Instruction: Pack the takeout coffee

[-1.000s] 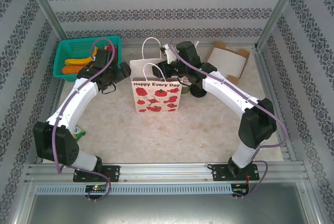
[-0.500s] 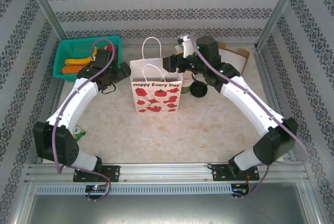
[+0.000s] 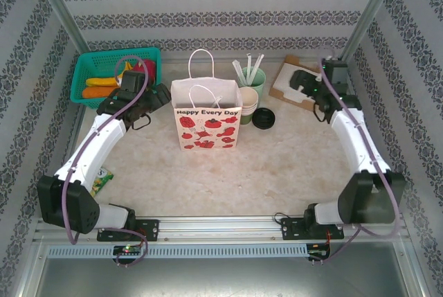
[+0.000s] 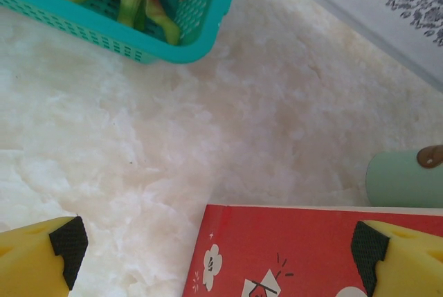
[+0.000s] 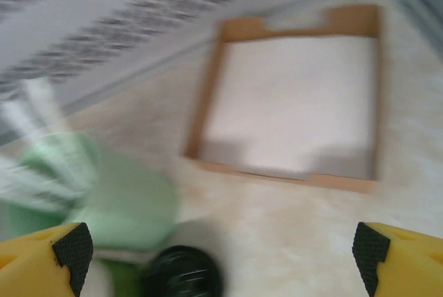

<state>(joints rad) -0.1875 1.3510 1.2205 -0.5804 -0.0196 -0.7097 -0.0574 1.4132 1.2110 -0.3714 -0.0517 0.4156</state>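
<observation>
**Onlooker:** Black lid, round and low, on the table just right of the paper bag (image 3: 206,120). I don't take that for the takeout coffee (image 3: 263,118): it's a loose lid lying flat, with no cup under it.

**Visitor:** So it's outside the bag?

**Onlooker:** The lid, yes. It's close by the bag's right edge, just beside the stack of paper cups (image 3: 248,100). I can't see down into the bag itself.

**Visitor:** Which arm would you send?

**Onlooker:** The right one. The right gripper (image 3: 296,88) hangs further right of the bag, over the cardboard tray (image 5: 291,103). Its jaws are spread wide with nothing between them. From there the lid lies back toward the bag, with nothing in the way.

**Visitor:** And the other?

**Onlooker:** The left gripper (image 3: 165,96) sits at the bag's left edge, also wide open and empty. The whole bag stands between it and the lid.

**Visitor:** How would it take a coffee cup?

**Onlooker:** A cup would stand upright, so I'd guess a sideways grip round its body. Then a lift over the bag's rim, minding the handles.
</observation>
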